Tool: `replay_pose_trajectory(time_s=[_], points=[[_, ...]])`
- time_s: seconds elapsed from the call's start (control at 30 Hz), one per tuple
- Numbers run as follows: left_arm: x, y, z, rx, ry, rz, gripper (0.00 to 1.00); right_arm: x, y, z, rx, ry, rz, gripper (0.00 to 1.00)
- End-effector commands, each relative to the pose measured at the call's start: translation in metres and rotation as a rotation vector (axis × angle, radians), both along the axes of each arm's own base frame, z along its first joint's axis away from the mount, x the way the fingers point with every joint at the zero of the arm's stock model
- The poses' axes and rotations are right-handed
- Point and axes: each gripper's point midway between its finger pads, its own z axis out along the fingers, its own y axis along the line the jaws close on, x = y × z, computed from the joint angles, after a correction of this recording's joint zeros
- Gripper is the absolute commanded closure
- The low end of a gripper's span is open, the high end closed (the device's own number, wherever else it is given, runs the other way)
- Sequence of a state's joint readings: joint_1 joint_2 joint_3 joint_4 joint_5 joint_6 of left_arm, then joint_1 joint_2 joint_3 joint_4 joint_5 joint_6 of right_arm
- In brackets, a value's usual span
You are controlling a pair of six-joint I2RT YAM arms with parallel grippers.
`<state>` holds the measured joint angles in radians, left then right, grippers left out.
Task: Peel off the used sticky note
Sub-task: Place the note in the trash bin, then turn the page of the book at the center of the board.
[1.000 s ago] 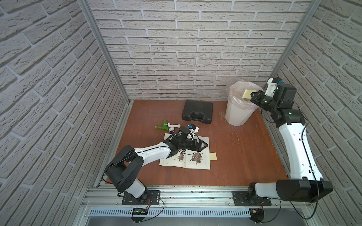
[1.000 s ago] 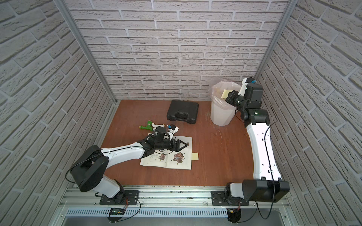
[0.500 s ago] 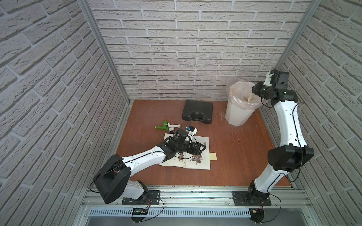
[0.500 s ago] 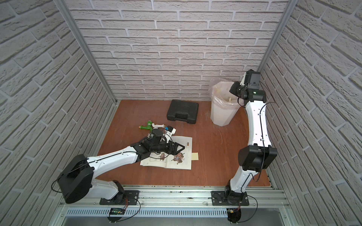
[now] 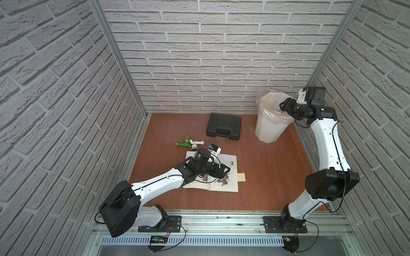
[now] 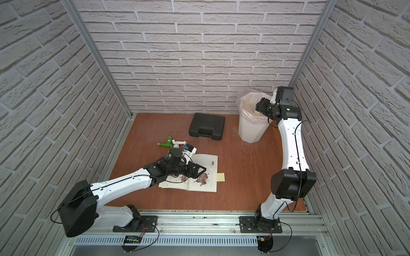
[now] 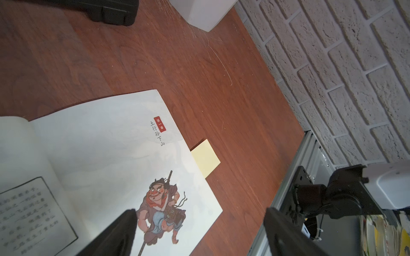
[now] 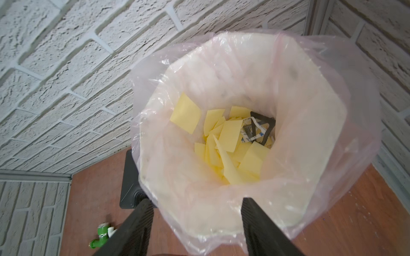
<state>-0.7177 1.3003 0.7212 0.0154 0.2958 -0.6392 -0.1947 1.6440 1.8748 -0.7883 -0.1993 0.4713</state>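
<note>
A: Fingers (image 8: pixel 133 226) of the right gripper (image 8: pixel 196 200)?
B: Stand well apart, grip nothing. Hang just above the mouth of the trash bin (image 8: pixel 310 106), at the back right corner of the table (image 5: pixel 266 177).
A: Inside the bin?
B: Holds a heap of yellow notes (image 8: pixel 230 150) at the bottom, with a black scrap and a strip of white tape among them. Carries a thin pink liner (image 8: pixel 359 133) folded over the rim.
A: Any note apart from the heap?
B: Yes, one loose sticky note (image 8: pixel 185 116), higher than the rest. Seems to lie flat against the liner wall, though possibly hangs in mid-air; hard to tell from this angle.
A: And the left gripper (image 7: pixel 199 211)?
B: Reaches low over the right-hand page of the open book (image 7: pixel 99 144). Spreads its fingers (image 7: pixel 119 232) wide, with nothing between them. Puts one fingertip over the painted warrior on that page.
A: Another note near there?
B: Yes, a second sticky note (image 7: pixel 205 158). Pokes out from under the outer edge of the right-hand page and lies flat on the wood. Sits just beside the book in both top views, well apart from the bin.
A: Elsewhere on the table?
B: A black case (image 5: pixel 223 126), closed and flat, between the book and the back wall, near the bin. A green tap fitting (image 5: pixel 183 144) joined to a white one, just past the book's far edge.
</note>
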Motion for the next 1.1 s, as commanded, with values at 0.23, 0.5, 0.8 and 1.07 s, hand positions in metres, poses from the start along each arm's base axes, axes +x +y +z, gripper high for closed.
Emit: replay_pose_trajectory(time_s=[0.23, 0.5, 0.8, 1.07], points=[[-0.004, 0.024, -0.018, 0.092, 0.005, 0.057, 0.05, -0.066, 0.065, 0.011, 0.195, -0.196, 0.128, 0.28], [-0.007, 0.036, -0.037, 0.118, 0.041, 0.085, 0.05, -0.13, 0.1, -0.05, 0.212, -0.124, 0.205, 0.27], [-0.008, 0.052, -0.054, 0.143, 0.077, 0.137, 0.05, -0.182, 0.141, -0.141, 0.273, 0.063, 0.308, 0.27], [-0.005, 0.065, -0.068, 0.154, 0.118, 0.181, 0.05, -0.203, 0.179, -0.207, 0.302, 0.2, 0.385, 0.27]])
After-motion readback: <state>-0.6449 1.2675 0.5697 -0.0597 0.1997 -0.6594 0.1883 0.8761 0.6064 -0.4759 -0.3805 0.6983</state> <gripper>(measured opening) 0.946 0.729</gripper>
